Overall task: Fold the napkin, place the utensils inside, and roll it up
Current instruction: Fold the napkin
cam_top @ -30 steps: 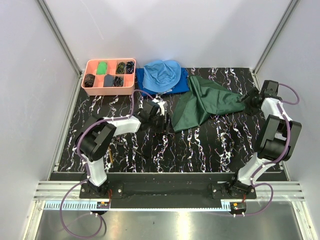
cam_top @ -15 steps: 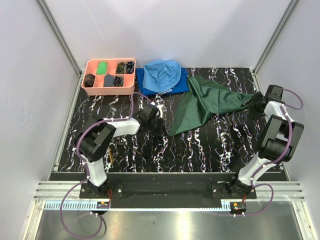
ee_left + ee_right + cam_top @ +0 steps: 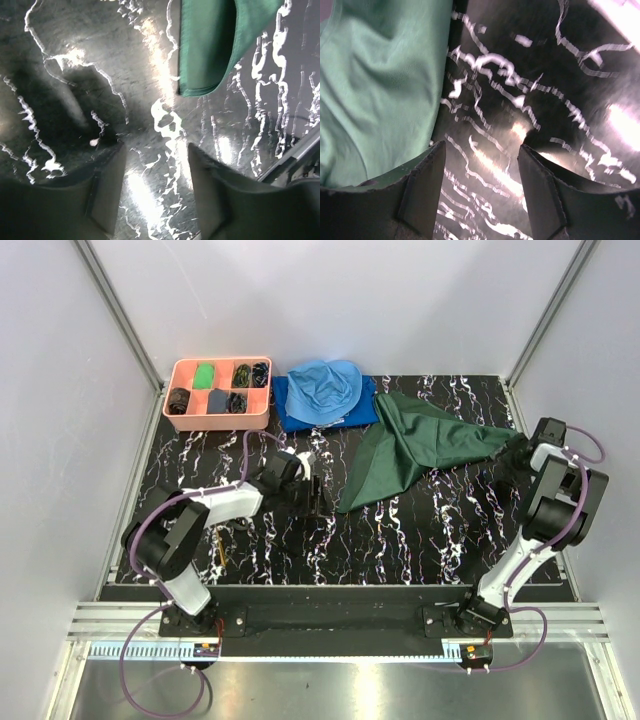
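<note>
The dark green napkin (image 3: pixel 415 445) lies rumpled and partly spread on the black marbled table, right of centre. My left gripper (image 3: pixel 311 496) is open and empty, just left of the napkin's near-left corner (image 3: pixel 207 50), with bare table between its fingers (image 3: pixel 107 190). My right gripper (image 3: pixel 517 454) is open at the napkin's far-right corner; the cloth (image 3: pixel 380 85) lies beside its left finger, not between the jaws. A slim gold utensil (image 3: pixel 221 548) lies near the left arm's base, partly hidden by the arm.
A pink compartment tray (image 3: pixel 170 421) with small dark and green items stands at the back left. A light blue cloth (image 3: pixel 325 386) lies on a royal-blue cloth (image 3: pixel 289 412) behind the napkin. Walls enclose the table on three sides.
My right gripper has moved right, coming down beside the napkin's corner near the table's right edge. My left gripper has backed away leftward from the napkin's near corner.
</note>
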### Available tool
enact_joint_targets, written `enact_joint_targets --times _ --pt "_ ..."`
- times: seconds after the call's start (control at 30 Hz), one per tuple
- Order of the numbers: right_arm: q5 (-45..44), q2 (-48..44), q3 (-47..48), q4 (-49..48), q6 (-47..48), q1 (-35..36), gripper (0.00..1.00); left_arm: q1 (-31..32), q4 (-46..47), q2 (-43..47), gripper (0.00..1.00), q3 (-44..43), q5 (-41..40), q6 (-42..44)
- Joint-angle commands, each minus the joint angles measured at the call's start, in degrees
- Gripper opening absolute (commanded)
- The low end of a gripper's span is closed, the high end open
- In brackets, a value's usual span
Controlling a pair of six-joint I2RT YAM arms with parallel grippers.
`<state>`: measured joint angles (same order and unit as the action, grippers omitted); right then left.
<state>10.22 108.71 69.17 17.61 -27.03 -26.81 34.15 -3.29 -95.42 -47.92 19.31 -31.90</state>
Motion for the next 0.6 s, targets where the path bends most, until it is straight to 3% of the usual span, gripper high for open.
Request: enact_joint_targets --times 0.0,0.1,0.23,0.57 --pt "-1.87 2.30 4.66 -3.45 0.31 -1.40 0.68 0.83 4.17 -0.29 0.65 -3.31 3.54 0.78" --pt "-1.87 4.49 6.59 -4.16 -0.66 -1.84 0.67 1.88 4.08 -2.57 0.76 -5.34 4.42 0.70" --pt "-1.08 8.44 10.28 -4.68 -1.62 -1.93 0.66 2.85 4.26 -5.39 0.80 -6.83 5.56 -0.18" --pt "1.56 15.92 16.35 -5.39 -4.26 -1.93 0.58 5.13 5.14 -11.54 0.79 -10.79 7.23 -2.64"
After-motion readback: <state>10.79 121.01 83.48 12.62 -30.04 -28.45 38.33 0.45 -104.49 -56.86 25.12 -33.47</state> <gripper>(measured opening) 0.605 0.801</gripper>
